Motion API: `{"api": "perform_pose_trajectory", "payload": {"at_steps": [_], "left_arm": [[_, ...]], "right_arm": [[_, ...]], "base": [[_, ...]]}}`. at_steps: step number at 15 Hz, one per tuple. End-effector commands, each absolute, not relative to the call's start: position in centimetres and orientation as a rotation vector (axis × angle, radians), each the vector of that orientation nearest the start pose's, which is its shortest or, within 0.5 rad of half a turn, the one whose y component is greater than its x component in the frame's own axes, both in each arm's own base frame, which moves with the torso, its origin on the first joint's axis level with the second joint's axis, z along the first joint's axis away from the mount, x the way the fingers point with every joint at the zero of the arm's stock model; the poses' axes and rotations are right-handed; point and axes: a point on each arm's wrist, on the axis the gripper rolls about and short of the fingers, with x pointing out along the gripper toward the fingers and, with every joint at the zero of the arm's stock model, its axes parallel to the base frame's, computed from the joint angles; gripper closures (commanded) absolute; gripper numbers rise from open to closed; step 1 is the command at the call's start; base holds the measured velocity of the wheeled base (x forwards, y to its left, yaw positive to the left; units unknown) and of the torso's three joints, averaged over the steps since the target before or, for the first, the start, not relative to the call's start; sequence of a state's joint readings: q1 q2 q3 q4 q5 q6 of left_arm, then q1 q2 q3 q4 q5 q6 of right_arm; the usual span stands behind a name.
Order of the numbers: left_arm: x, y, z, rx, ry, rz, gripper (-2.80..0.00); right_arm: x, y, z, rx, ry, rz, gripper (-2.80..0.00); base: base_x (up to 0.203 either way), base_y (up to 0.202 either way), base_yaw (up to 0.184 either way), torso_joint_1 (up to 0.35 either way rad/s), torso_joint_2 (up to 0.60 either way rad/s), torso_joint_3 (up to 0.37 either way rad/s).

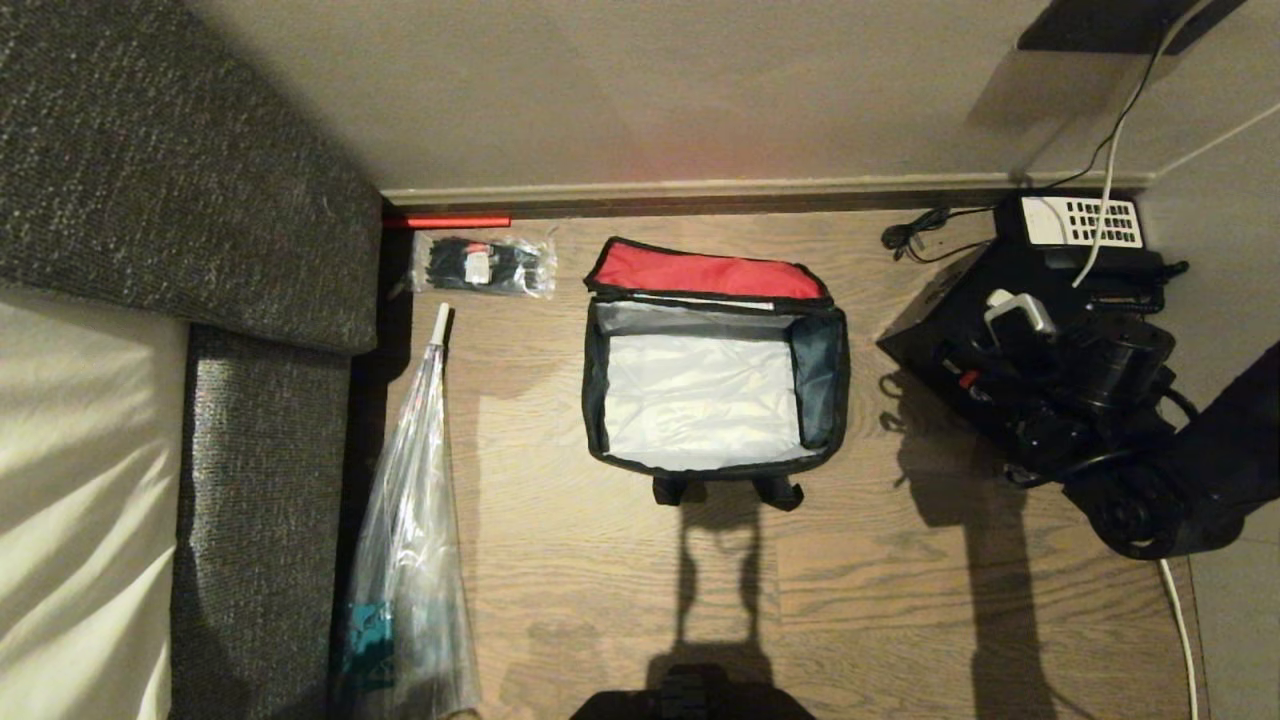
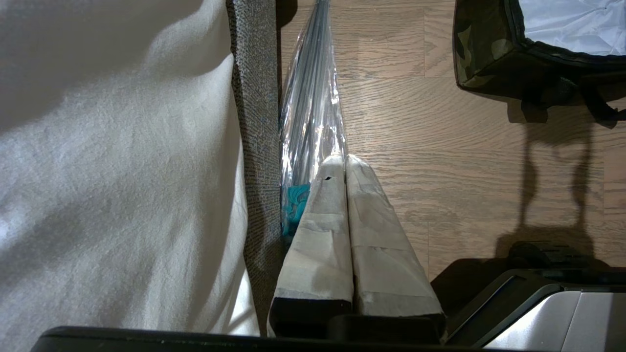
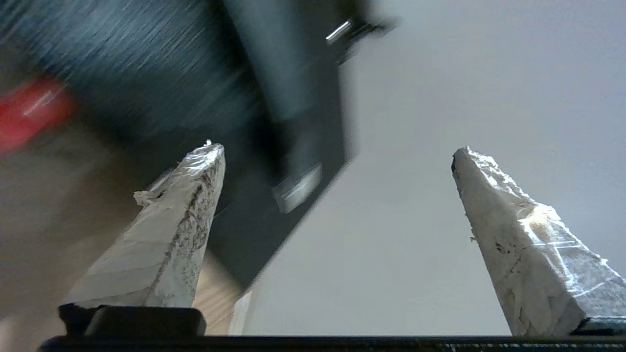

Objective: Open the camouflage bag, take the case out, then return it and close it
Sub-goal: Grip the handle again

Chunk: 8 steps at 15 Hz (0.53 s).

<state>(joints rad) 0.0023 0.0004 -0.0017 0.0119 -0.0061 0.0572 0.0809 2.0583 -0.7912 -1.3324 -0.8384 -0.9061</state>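
Observation:
The camouflage bag (image 1: 715,385) stands open on the wooden floor, its lid (image 1: 705,272) flipped back with the red lining up. Only the pale silver lining (image 1: 700,400) shows inside it. A black stand with a telephone on it sits on the floor right of the bag. My right arm (image 1: 1150,470) reaches over it. My right gripper (image 3: 337,149) is open and empty, with the blurred stand (image 3: 161,78) beside one finger. My left gripper (image 2: 345,159) is parked and shut, above the clear plastic bundle beside the sofa.
A grey sofa (image 1: 260,450) with a white cushion (image 1: 80,500) fills the left side. A clear plastic-wrapped bundle (image 1: 410,520) lies along it. Near the wall lies a small plastic pack (image 1: 485,265). A black telephone (image 1: 1080,222) with cables (image 1: 920,235) stands on the stand.

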Motion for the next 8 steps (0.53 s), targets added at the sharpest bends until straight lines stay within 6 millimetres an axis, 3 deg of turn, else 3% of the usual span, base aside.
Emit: {"api": "perform_pose_trajectory", "payload": {"at_steps": [1, 8], "left_arm": [[-2.3, 0.0, 7.5, 0.058, 0.009, -0.003, 0.00], [-2.3, 0.0, 7.5, 0.057, 0.009, -0.004, 0.00]], "right_arm": [[37.4, 1.2, 12.1, -0.902, 0.291, -0.763, -2.80], [40.4, 1.4, 12.2, -1.001, 0.280, -0.834, -2.80]], "base": [[0.000, 0.000, 0.000, 0.000, 0.00, 0.000], [0.000, 0.000, 0.000, 0.000, 0.00, 0.000]]}}
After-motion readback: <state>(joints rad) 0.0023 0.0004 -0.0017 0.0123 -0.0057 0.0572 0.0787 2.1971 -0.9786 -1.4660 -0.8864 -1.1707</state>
